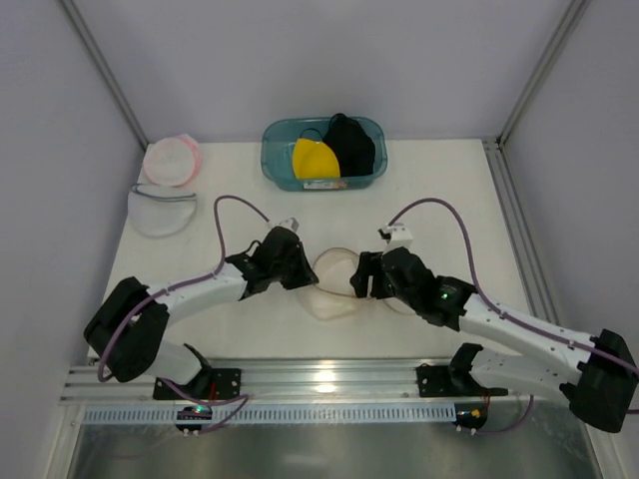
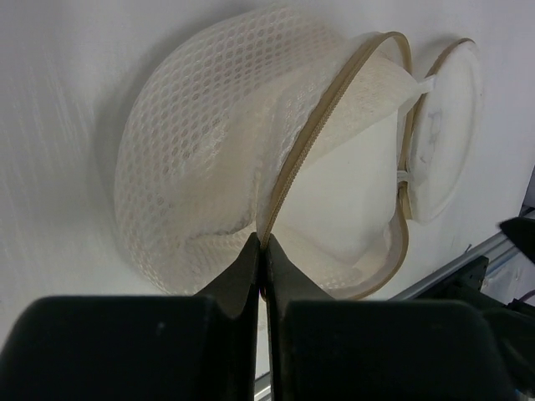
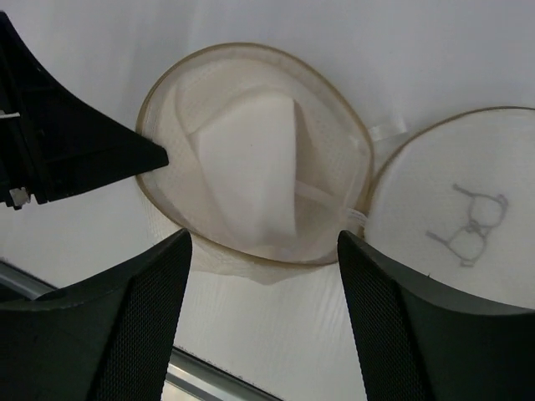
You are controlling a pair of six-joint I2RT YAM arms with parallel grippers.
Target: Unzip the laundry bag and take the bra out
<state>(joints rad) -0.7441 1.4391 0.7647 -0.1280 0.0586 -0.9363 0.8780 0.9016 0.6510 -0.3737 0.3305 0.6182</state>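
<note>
1. Top external view: the laundry bag [image 1: 334, 284] lies on the white table [image 1: 250, 329] between the two arms, just ahead of the rail at the near edge, with the left gripper [image 1: 300, 271] touching its left side and the right gripper [image 1: 357, 281] close at its right.
2. Left wrist view: the left gripper [image 2: 262, 251] has its jaws pressed together on the tan zipper rim [image 2: 309, 142] of the bag [image 2: 192, 167], lifting one mesh half so the pouch stands open like a clamshell.
3. The bra [image 2: 343, 192], pale cream and folded, sits inside the open bag, still within the rim.
4. The bag's flat lid half [image 2: 443, 142], bearing a thin dark mark, lies flipped open beside the pouch, joined at a short white tab.
5. Right wrist view: the right gripper [image 3: 263, 292] hangs above the bag [image 3: 180, 109] with its jaws wide apart and nothing between them; the bra [image 3: 251, 167] shows in the opening, the lid [image 3: 460, 217] to its right.
6. At the far edge, a teal bin [image 1: 280, 165] holds a yellow garment [image 1: 315, 160] and a black garment [image 1: 351, 145]; a white-and-pink pouch [image 1: 170, 160] and a translucent pouch [image 1: 162, 212] lie at far left.
</note>
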